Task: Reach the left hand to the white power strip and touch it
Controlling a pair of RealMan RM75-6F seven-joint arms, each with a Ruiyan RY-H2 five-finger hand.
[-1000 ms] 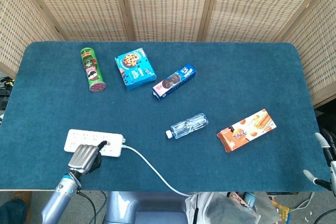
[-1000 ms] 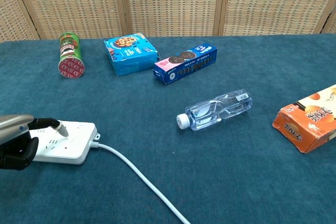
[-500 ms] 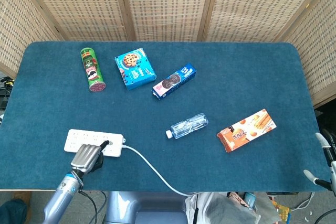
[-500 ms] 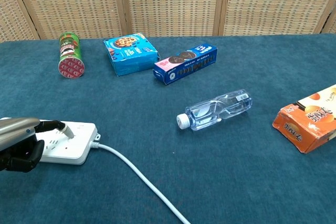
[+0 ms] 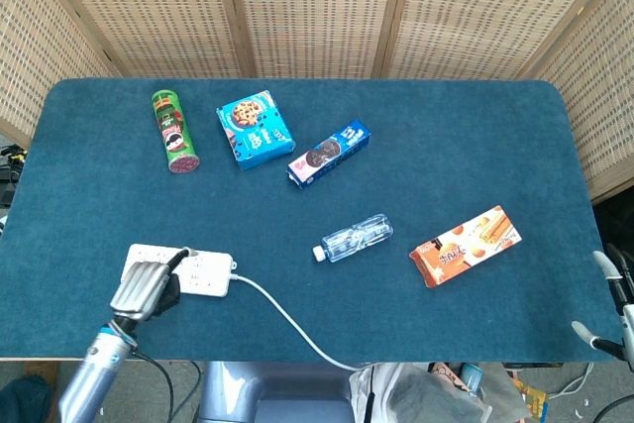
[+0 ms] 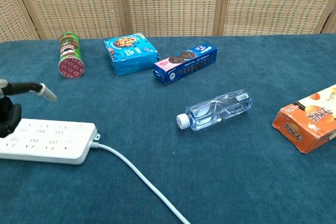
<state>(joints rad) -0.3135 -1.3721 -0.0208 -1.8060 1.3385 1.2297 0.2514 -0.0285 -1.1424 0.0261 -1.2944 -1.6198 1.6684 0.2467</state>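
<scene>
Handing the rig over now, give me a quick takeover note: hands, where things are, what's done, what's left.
Left robot hand: empty, fingers apart, raised over the left part of the white power strip; chest view shows it clear of the strip, so no contact now.
Right robot hand: parked off the table's right edge, state unclear.
Strip lies at the near-left edge of the table, its cord trailing right.
Left: just draw the left hand back; it has already touched the strip.

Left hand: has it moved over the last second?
Yes. The left hand has shifted left along the power strip, away from its cord end, and sits higher in the chest view.
</scene>
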